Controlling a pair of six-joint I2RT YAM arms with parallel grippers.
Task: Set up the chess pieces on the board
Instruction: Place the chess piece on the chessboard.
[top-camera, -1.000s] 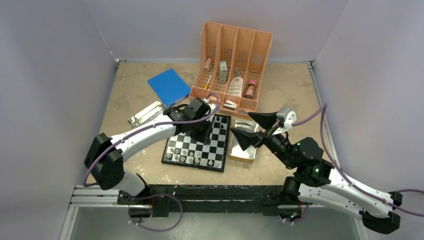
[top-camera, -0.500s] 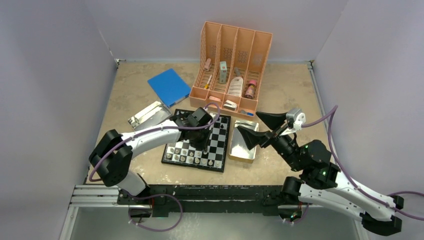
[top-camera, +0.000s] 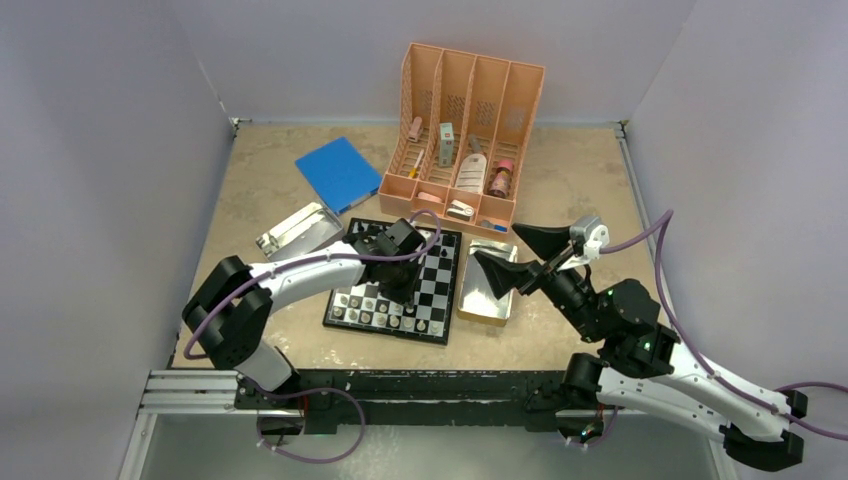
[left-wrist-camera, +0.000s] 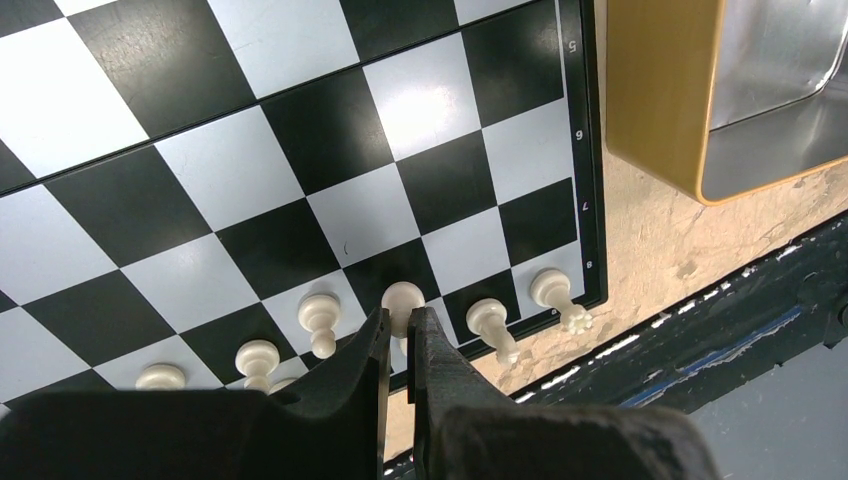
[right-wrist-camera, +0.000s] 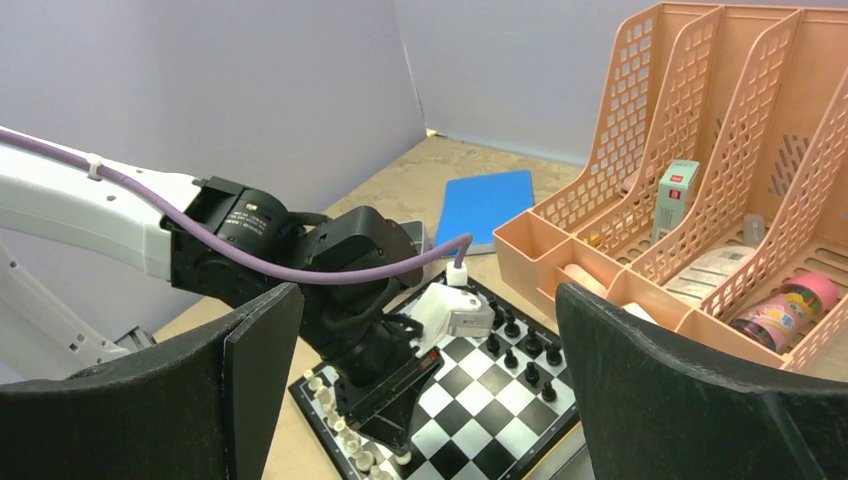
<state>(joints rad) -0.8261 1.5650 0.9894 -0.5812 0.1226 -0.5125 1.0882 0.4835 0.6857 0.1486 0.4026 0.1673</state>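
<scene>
The board (top-camera: 443, 292) lies at the table's middle, with black pieces (top-camera: 441, 251) along its far edge and white pieces (top-camera: 372, 310) along its near edge. In the left wrist view several white pieces (left-wrist-camera: 320, 312) stand in the two rows nearest the board's (left-wrist-camera: 250, 170) edge. My left gripper (left-wrist-camera: 400, 322) is shut on a white pawn (left-wrist-camera: 403, 297), low over a black square in the second row; it also shows in the top view (top-camera: 405, 295). My right gripper (top-camera: 516, 258) is open and empty, raised over the metal tray.
A gold-sided metal tray (top-camera: 478, 305) lies just right of the board, also in the left wrist view (left-wrist-camera: 660, 110). A peach organizer (top-camera: 465, 130) with small items stands behind. A blue book (top-camera: 338, 172) and a second metal tray (top-camera: 295, 230) lie at the back left.
My left gripper has moved slightly toward the board's near rows and lower. My right arm has moved only slightly to the right, still open.
</scene>
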